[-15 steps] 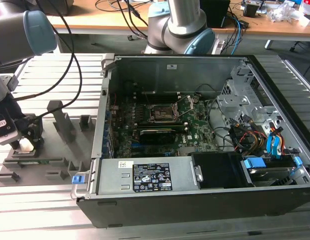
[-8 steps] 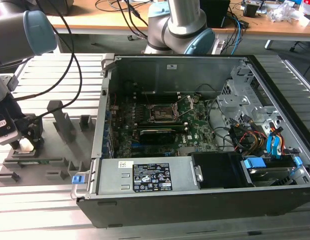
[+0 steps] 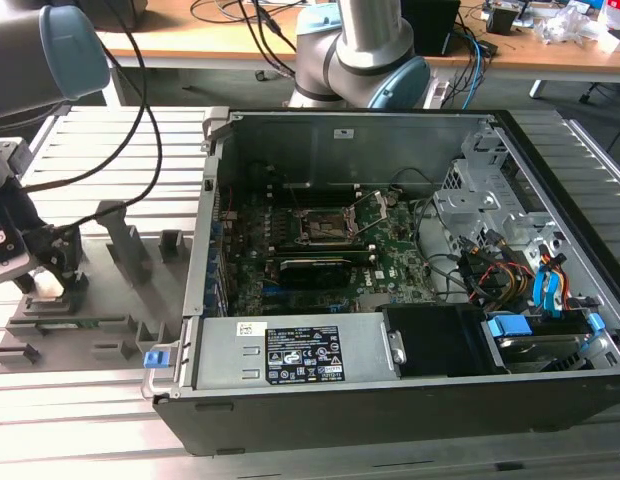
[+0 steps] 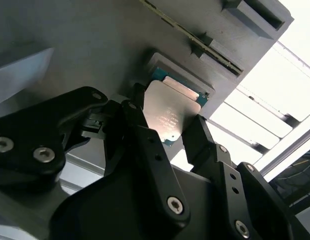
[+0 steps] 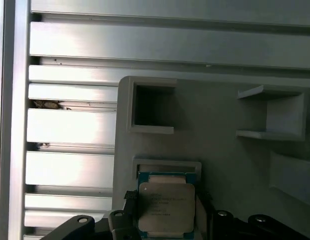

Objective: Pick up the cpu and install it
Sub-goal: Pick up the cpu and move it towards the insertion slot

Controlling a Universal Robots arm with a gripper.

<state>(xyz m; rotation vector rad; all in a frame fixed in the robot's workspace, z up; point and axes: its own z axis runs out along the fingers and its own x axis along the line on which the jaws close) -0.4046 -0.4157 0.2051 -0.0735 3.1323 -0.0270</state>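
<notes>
The cpu (image 4: pixel 171 111) (image 5: pixel 166 206) is a small square chip with a silver-grey top and a green-blue edge. It lies in a pocket of the grey slotted tray (image 3: pixel 110 325) at the exterior view's left. My gripper (image 3: pixel 52 282) (image 4: pixel 170 129) (image 5: pixel 165 201) is low over that pocket. Its black fingers (image 4: pixel 140 125) sit at two opposite sides of the chip, not yet shut on it. The chip still rests level in the pocket. The motherboard's dark square socket (image 3: pixel 325 227) lies open inside the computer case (image 3: pixel 410 400).
The tray carries raised blocks (image 3: pixel 125 240) and empty pockets (image 5: pixel 152 105) around the chip. The case wall (image 3: pixel 205 240) stands between tray and socket. Cables (image 3: pixel 130 130) hang from the arm. A second robot arm base (image 3: pixel 355 50) is behind the case.
</notes>
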